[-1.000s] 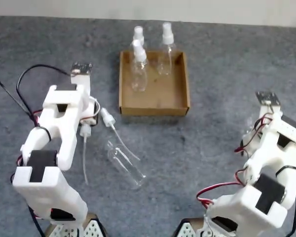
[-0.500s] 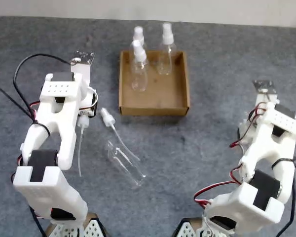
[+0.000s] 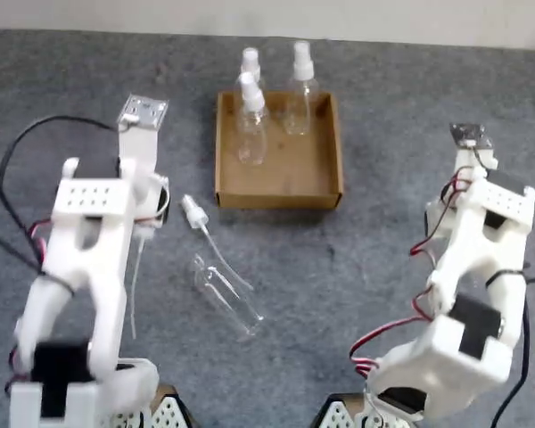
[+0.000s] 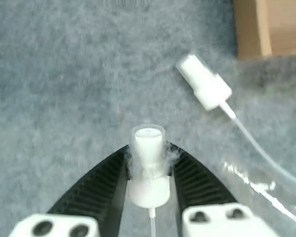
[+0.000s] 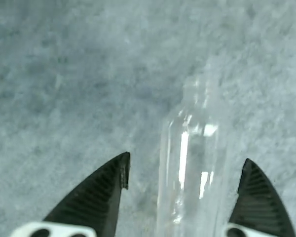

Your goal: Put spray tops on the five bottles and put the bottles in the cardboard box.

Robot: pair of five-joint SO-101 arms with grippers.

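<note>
Left wrist view: the left jaws are clamped on a spray top (image 4: 148, 165). The right jaws gape wide around a clear bottle (image 5: 190, 163), not gripping it. From the high view, three capped bottles (image 3: 251, 120) stand toward 12 o'clock in the cardboard box (image 3: 279, 194). A second spray top (image 3: 193, 212) lies off its 7 o'clock corner, a bare bottle (image 3: 227, 296) at its 6 o'clock. Capping the fourth bottle seems in hand: next the right jaws must close and stand it up to take the top.
</note>
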